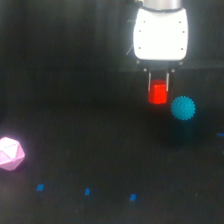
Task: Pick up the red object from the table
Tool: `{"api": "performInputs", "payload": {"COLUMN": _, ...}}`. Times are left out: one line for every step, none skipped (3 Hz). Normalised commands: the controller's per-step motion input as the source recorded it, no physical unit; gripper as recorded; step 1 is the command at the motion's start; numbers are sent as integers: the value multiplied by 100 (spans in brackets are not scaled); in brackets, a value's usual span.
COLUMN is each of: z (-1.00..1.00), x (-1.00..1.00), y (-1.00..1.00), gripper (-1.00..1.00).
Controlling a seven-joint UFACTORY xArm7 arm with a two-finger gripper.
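Far off to the exterior view's left of my gripper [158,86] and lower down, a pink faceted polyhedron [10,153] rests on the black table [90,125]. Three small blue marks [87,191] lie below me. My fingers are clamped on the red object [158,93], held between them. Just to its right sits a cyan spiky ball [183,108].

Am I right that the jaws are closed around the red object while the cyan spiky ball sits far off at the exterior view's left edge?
Not quite: the cyan spiky ball sits just to the exterior view's right of the red object, not at the left edge. The exterior view shows the jaws around the red object.
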Motion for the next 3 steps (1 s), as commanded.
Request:
{"api": "performInputs", "payload": {"z": -6, "x": 8, "y": -11, "gripper": -100}}
{"api": "performInputs", "payload": {"z": -22, "x": 3, "y": -1, "gripper": -97}}
{"api": "performInputs", "payload": {"z": 12, "x": -60, "y": -3, "gripper": -96}}
